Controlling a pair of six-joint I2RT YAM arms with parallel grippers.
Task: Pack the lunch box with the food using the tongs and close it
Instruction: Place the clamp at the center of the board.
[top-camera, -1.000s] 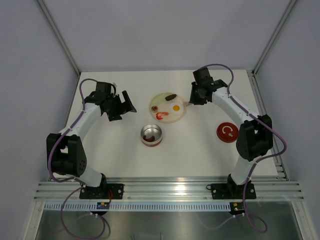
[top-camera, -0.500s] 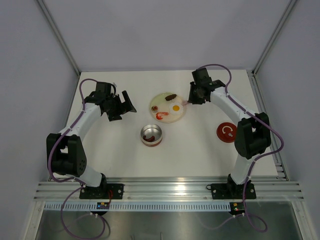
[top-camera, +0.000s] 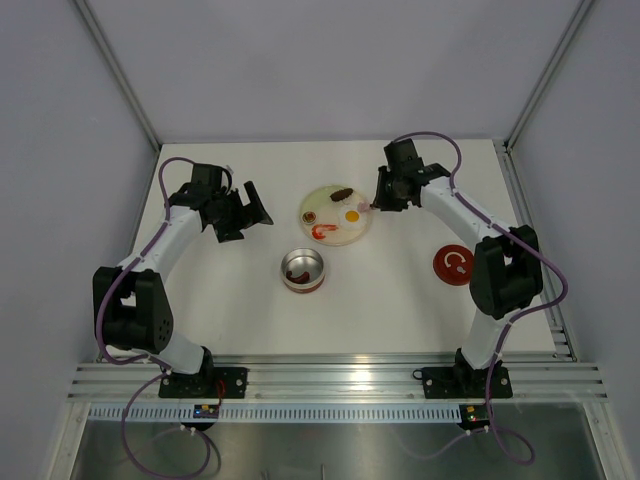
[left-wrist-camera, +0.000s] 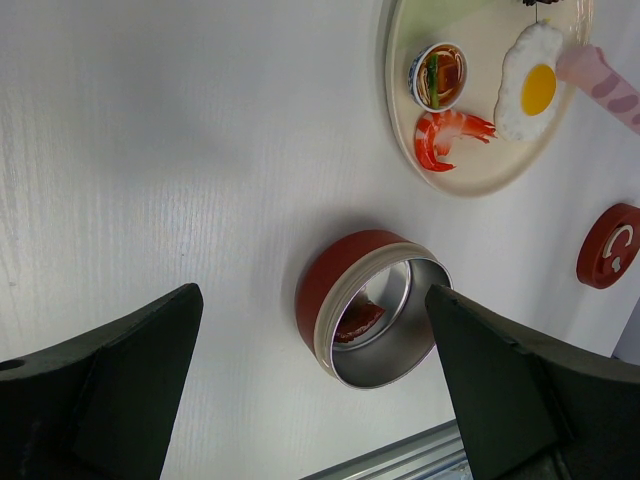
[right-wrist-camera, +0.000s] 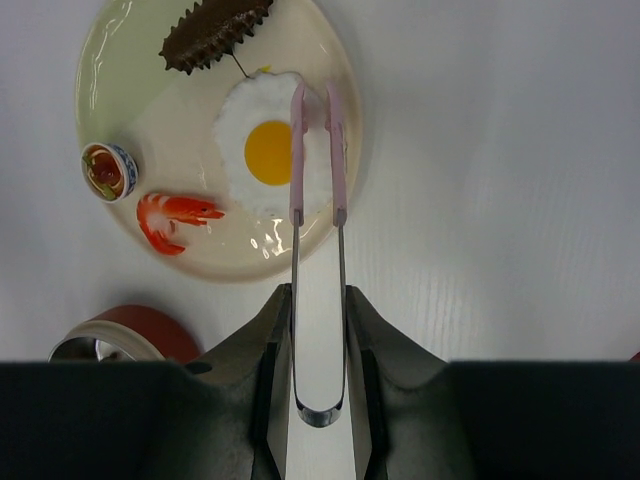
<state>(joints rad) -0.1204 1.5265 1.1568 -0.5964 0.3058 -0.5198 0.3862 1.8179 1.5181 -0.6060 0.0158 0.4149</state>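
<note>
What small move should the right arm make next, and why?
Probably lower the tongs and squeeze. Held in the right gripper, their open tips hang over the edge of the fried egg on the plate, with nothing gripped yet.

in the right wrist view the lunch box is half hidden behind the right hand.

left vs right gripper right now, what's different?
Opening: the left gripper has its fingers spread wide, while the right gripper has its fingers pinched in.
Load: the left gripper holds nothing. The right gripper is clamped on the tongs.
Place: the left gripper hangs over bare table left of the plate. The right gripper is at the plate's right side, with the tong tips at the fried egg.
Shared: both are black and both point down at the table.
</note>
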